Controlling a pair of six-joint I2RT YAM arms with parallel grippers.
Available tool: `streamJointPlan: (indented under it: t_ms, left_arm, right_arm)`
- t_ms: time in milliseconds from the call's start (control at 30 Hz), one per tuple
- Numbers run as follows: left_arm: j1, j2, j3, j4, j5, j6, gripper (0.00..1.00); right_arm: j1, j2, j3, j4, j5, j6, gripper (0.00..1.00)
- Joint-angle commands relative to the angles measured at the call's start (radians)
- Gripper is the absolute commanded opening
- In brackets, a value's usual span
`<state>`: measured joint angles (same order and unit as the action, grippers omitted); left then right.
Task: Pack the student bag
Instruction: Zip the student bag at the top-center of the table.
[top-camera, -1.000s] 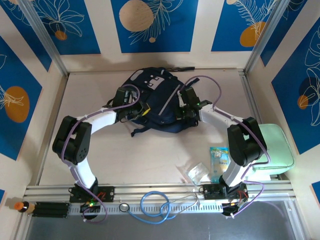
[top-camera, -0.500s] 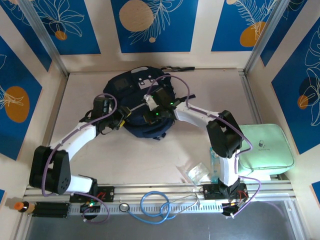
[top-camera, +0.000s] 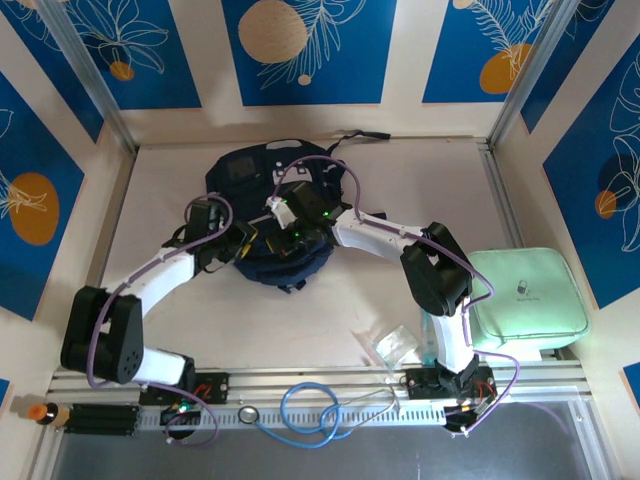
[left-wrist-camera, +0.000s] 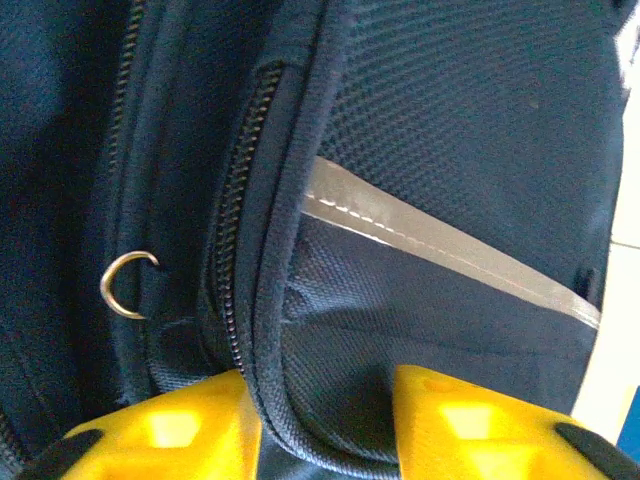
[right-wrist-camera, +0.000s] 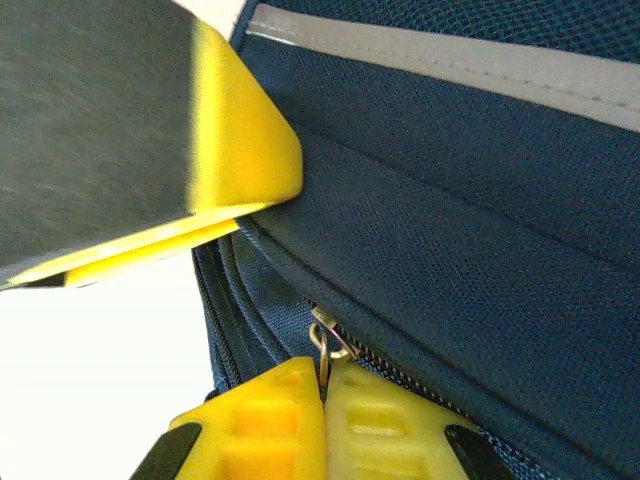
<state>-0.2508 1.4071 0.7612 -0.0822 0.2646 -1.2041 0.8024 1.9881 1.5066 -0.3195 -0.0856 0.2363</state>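
Tabletop (blue-panelled walls): right fingers pinch bag zipper pull, left fingers closing on its seam

the student bag lies on the table toward the far wall, left of centre, with the left gripper at its near left edge and the right gripper on its near part, at the zip pull. a zip case lies at the right edge, well apart from the bag. a packet lies just left of the right arm's base, and a cable lies on the rail between the bases.
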Motion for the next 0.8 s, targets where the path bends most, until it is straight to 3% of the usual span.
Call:
streamJointPlan:
  t_ms: [0, 300, 567, 767]
  left_arm:
    - [0.002, 0.031, 0.047, 0.075, 0.003, -0.006, 0.30]
    - [0.017, 0.041, 0.049, 0.056, -0.030, 0.017, 0.00]
    - [0.030, 0.044, 0.055, 0.035, -0.019, 0.056, 0.00]
    - [0.035, 0.051, 0.062, 0.017, -0.003, 0.091, 0.00]
  right_arm:
    - [0.015, -0.005, 0.027, 0.000, -0.050, 0.006, 0.00]
    - [-0.030, -0.076, -0.087, -0.026, 0.080, -0.001, 0.00]
    - [-0.150, -0.160, -0.209, -0.081, 0.289, -0.028, 0.00]
    - [-0.232, -0.197, -0.235, -0.091, 0.309, -0.045, 0.00]
